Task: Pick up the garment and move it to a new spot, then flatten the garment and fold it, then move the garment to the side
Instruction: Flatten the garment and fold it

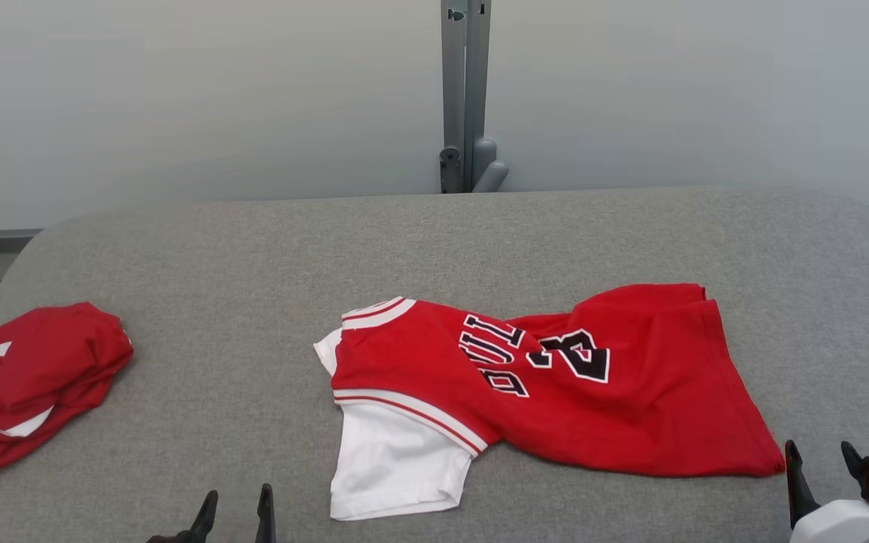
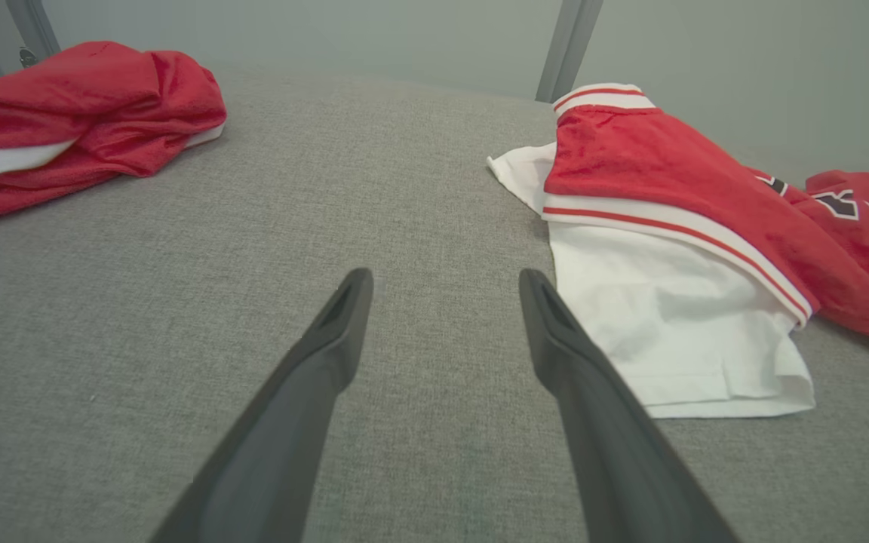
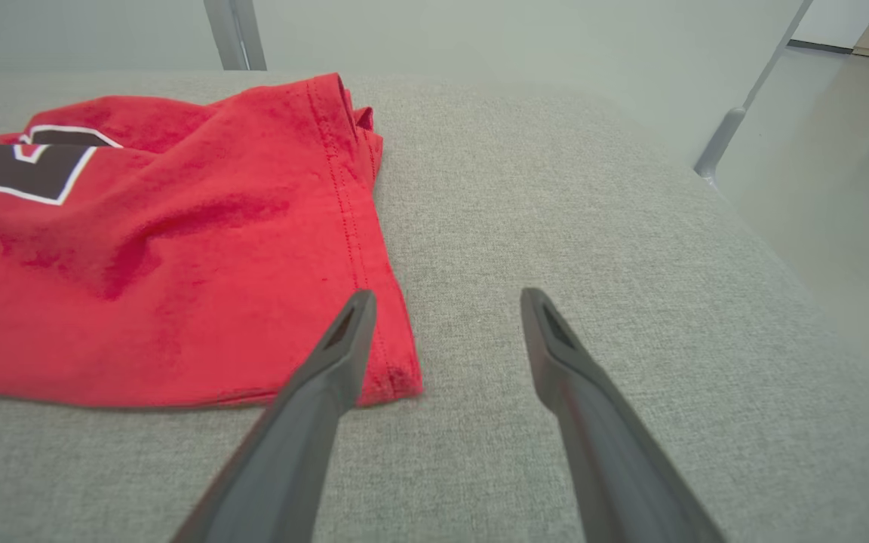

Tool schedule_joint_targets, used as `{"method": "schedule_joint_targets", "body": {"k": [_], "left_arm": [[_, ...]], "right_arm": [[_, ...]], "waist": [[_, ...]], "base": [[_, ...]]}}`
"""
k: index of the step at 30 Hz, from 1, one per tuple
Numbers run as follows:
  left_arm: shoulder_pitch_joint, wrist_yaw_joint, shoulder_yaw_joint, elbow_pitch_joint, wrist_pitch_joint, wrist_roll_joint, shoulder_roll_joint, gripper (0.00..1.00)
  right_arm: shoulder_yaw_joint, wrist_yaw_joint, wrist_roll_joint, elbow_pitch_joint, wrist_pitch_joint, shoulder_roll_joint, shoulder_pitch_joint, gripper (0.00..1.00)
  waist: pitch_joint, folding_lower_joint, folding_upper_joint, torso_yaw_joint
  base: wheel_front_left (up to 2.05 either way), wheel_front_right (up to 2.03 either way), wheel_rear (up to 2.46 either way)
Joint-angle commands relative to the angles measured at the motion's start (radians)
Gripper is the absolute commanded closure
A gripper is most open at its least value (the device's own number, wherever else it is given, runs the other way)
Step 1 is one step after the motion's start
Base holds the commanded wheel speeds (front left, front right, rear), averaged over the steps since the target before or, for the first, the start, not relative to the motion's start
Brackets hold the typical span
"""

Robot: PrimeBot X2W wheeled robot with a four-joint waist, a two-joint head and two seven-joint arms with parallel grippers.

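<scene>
Left claw (image 2: 446, 302): fingers spread wide, nothing between them, low over bare grey table (image 1: 253, 264).
Right claw (image 3: 447, 317): fingers wide apart, nothing held, at the table's near right.
Jersey (image 1: 615, 407): red, black lettering and numeral, lying rumpled at the table's middle, collar end to the left, hem to the right.
Head view: both claws and the whole jersey together.
Left wrist view: white sleeve (image 2: 668, 324) just right of that claw's right finger, apart from it.
Right wrist view: jersey's hem corner just beside that claw's left finger, contact not discernible; floor (image 3: 842, 188) past the table edge.
Crumpled red garment (image 1: 35, 377): far left of the table, well apart from the jersey.
Count: two claws, two red garments, one table.
</scene>
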Motion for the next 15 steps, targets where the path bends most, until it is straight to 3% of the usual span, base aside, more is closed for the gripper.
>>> {"method": "schedule_joint_targets", "body": {"k": [1, 15], "left_arm": [[0.015, 0.004, 0.013, -0.003, 0.0, 0.01, 0.004, 0.0], [0.035, -0.002, 0.056, -0.042, 0.0, 0.057, 0.004, 0.0]], "right_arm": [[-0.023, -0.001, -0.012, -0.019, -0.003, 0.01, 0.025, 0.0], [-0.05, -0.001, -0.03, -0.192, -0.003, 0.084, 0.058, 0.0]], "waist": [[-0.015, 0.0, 0.0, -0.003], [-0.066, 0.0, 0.0, -0.005]], "base": [[0.0, 0.0, 0.0], [0.0, 0.0, 0.0]]}}
